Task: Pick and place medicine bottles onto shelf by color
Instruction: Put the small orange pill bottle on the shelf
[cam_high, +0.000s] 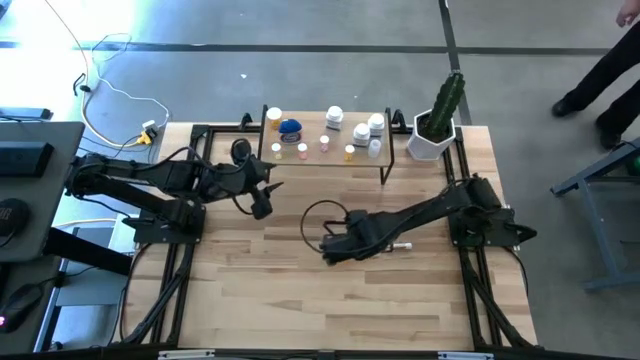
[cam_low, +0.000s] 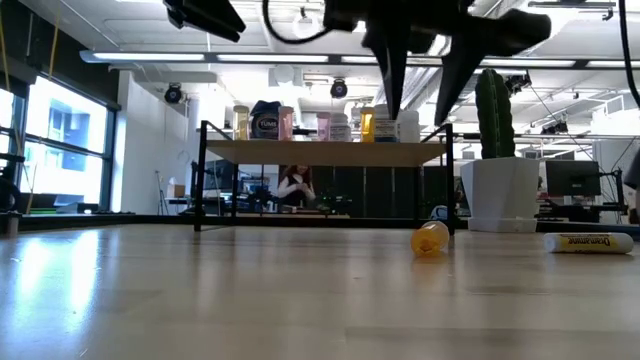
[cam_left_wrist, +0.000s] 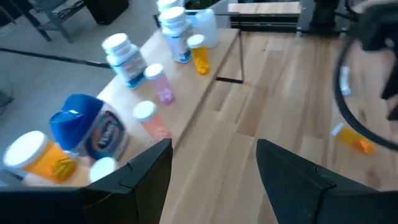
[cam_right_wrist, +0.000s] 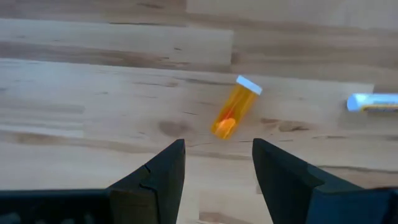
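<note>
A small orange bottle (cam_right_wrist: 231, 113) with a white cap lies on its side on the wooden table (cam_high: 300, 300), also seen in the low view (cam_low: 430, 238). My right gripper (cam_right_wrist: 217, 165) hangs open above it, fingers pointing down, touching nothing. Several medicine bottles stand upright on the shelf (cam_high: 312, 122) at the table's far side: a blue-lidded jar (cam_high: 290, 127), white ones (cam_high: 335, 118), pink ones (cam_left_wrist: 163, 87) and orange ones (cam_left_wrist: 200, 55). My left gripper (cam_left_wrist: 214, 174) is open and empty, raised near the shelf's left end.
A white tube (cam_right_wrist: 373, 102) lies on the table to the right of the orange bottle. A white pot with a cactus (cam_high: 435, 135) stands at the shelf's right end. A person's legs (cam_high: 600, 70) show beyond the table's far right corner.
</note>
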